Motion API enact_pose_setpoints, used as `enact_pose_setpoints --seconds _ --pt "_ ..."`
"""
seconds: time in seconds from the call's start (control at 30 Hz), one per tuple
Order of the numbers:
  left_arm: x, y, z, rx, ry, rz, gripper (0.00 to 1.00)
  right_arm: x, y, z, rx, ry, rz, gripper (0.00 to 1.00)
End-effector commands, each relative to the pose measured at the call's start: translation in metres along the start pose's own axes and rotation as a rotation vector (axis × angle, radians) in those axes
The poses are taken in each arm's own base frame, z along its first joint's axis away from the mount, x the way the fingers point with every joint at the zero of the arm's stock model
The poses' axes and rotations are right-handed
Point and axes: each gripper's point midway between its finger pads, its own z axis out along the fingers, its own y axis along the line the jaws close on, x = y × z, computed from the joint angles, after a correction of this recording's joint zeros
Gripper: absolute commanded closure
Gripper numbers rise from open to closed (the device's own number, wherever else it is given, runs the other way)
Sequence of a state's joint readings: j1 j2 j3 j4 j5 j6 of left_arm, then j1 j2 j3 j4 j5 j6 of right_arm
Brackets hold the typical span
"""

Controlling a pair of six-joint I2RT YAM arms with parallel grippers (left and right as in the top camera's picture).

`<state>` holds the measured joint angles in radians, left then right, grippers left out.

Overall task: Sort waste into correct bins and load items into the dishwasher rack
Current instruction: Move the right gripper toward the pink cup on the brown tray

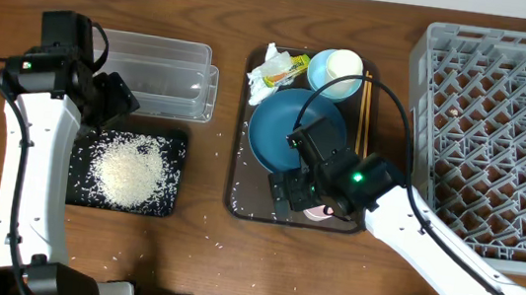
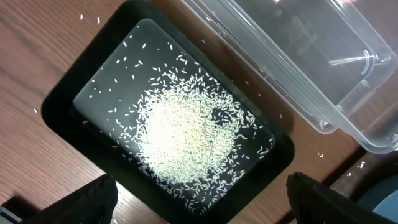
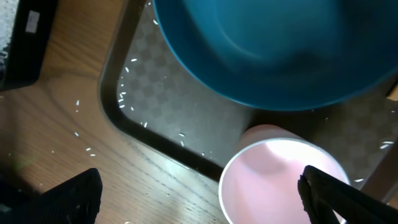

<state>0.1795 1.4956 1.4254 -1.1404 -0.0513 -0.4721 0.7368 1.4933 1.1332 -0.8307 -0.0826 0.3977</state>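
Nearest of all, a few loose rice grains [image 1: 217, 245] lie on the wooden surface [image 1: 203, 190]. Just past them on the left sits the black tray [image 1: 175, 197], with a big pile of white rice [image 1: 129, 170] in its middle. To the right is the brown tray [image 1: 235, 179], and the pink cup [image 3: 280, 180] stands at its near edge. The right tool [image 3: 205, 205] hangs over that near part of the brown tray. Its jaws are spread wide and hold nothing, and the pink cup is close to one finger [image 3: 348, 199]. A little farther back on the brown tray is the big dark-blue bowl [image 1: 280, 130]. The left tool [image 2: 199, 205] hangs over the far edge of the black tray, also spread wide and holding nothing. Behind the black tray lies the clear tub [image 1: 167, 77]. The wooden chopsticks [image 1: 365, 109] lie along the right side of the brown tray. At its far end are the small light-blue bowl [image 1: 321, 73] with the white cup [image 1: 347, 63] touching it, and beside them the crumpled tissue [image 1: 266, 76] and the yellow wrapper [image 1: 290, 68]. The grey rack [image 1: 498, 135] fills the far right.
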Motion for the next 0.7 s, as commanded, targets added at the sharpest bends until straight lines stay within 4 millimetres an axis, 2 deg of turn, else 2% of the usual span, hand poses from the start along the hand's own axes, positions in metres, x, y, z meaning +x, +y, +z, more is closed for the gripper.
enact_pose_setpoints --seconds 0.0,0.1,0.3,0.43,0.47,0.57,0.6,0.67 --pt "0.001 0.002 -0.003 0.003 -0.008 -0.007 0.1 0.0 0.017 -0.002 -0.073 0.018 -0.021 0.01" --pt "0.001 0.002 -0.003 0.003 -0.008 -0.007 0.1 0.007 0.016 0.004 -0.07 0.051 -0.017 0.01" --pt "0.001 0.002 -0.003 0.003 -0.008 -0.007 0.1 0.031 0.005 0.011 -0.018 0.168 0.042 0.01" --pt "0.001 0.002 -0.003 0.003 -0.008 -0.007 0.1 0.032 0.01 0.016 -0.035 0.179 0.039 0.01" --pt "0.001 0.002 -0.003 0.003 -0.008 -0.007 0.1 0.031 0.014 0.016 -0.06 0.178 0.038 0.02" --pt "0.001 0.002 -0.003 0.003 -0.008 -0.007 0.1 0.023 0.022 0.016 -0.098 0.149 0.034 0.29" --pt "0.001 0.002 -0.003 0.003 -0.008 -0.007 0.1 0.022 0.022 0.017 -0.099 0.142 0.032 0.3" --pt "0.001 0.002 -0.003 0.003 -0.008 -0.007 0.1 0.019 0.019 0.02 -0.078 0.129 0.03 0.2"
